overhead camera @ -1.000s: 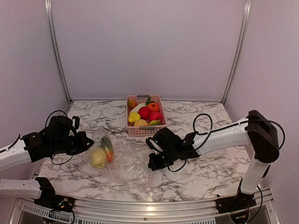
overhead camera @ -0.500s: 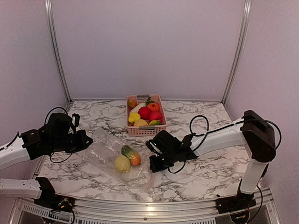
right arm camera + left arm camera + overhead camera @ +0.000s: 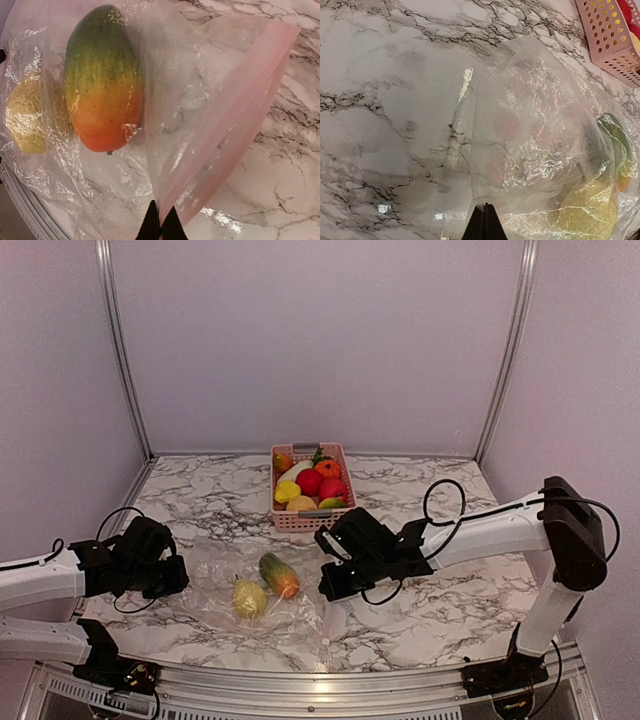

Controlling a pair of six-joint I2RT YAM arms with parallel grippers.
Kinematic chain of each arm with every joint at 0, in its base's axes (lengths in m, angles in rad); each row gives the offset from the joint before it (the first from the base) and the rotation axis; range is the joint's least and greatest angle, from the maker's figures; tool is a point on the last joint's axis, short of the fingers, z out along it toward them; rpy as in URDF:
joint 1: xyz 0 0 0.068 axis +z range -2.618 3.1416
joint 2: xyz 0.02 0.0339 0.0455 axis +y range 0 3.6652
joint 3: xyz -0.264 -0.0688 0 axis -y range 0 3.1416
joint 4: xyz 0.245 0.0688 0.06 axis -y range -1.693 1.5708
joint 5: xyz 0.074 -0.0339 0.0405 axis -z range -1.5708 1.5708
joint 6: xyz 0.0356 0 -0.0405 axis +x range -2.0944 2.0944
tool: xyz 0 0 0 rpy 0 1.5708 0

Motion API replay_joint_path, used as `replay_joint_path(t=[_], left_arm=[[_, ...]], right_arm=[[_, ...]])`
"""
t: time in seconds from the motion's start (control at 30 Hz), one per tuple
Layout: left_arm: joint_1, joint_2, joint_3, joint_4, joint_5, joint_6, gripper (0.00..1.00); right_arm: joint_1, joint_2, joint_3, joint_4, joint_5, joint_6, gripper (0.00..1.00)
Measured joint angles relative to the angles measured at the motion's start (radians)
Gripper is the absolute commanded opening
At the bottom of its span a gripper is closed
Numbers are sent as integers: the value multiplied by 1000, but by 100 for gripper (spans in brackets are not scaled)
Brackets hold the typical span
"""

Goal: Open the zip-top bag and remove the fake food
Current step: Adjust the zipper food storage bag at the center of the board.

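The zip-top bag [image 3: 215,580] lies crumpled on the marble table between both grippers. Inside it are two pieces of fake food, a green-to-orange mango [image 3: 280,575] and a yellow lumpy fruit [image 3: 249,598]. My left gripper [image 3: 181,576] is shut on the bag's left edge, low over the table. In the left wrist view its closed tips [image 3: 486,220] pinch the clear film [image 3: 535,115], with the yellow fruit [image 3: 585,210] behind. My right gripper [image 3: 328,586] is shut on the pinkish zip strip [image 3: 235,125]. The mango [image 3: 102,85] lies just beyond its tips [image 3: 161,224].
The pink slotted basket [image 3: 312,523] stands at the back centre, holding several more fake fruits and vegetables [image 3: 310,481]. Its corner shows in the left wrist view [image 3: 607,37]. The table's metal front rail [image 3: 320,680] runs close below the bag.
My left arm has dropped and drawn back left, laying the bag's left end down. The two fruits slid right inside the bag. The right gripper shifted only slightly.
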Motion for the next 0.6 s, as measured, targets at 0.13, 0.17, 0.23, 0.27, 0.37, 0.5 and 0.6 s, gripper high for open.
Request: replay_joint_path(t=[0.13, 0.17, 0.23, 0.27, 0.37, 0.5, 0.6], left_arm=[[3, 35, -2, 23, 0, 1, 7], [5, 41, -2, 24, 0, 4, 12], [5, 41, 2, 20, -3, 6, 21], [5, 40, 8, 15, -9, 12, 23], [5, 24, 54, -22, -25, 30, 31], [4, -10, 152, -68, -38, 53, 38], [1, -31, 221, -91, -45, 68, 38]], right_arm=[[0, -49, 0, 29, -37, -12, 1], [0, -60, 0, 42, -50, -16, 2], [0, -74, 0, 61, -68, -21, 4], [0, -80, 0, 71, -76, -25, 5], [-1, -92, 0, 89, -95, -35, 11], [-2, -101, -2, 106, -108, -45, 22], [-6, -106, -11, 119, -110, -51, 28]])
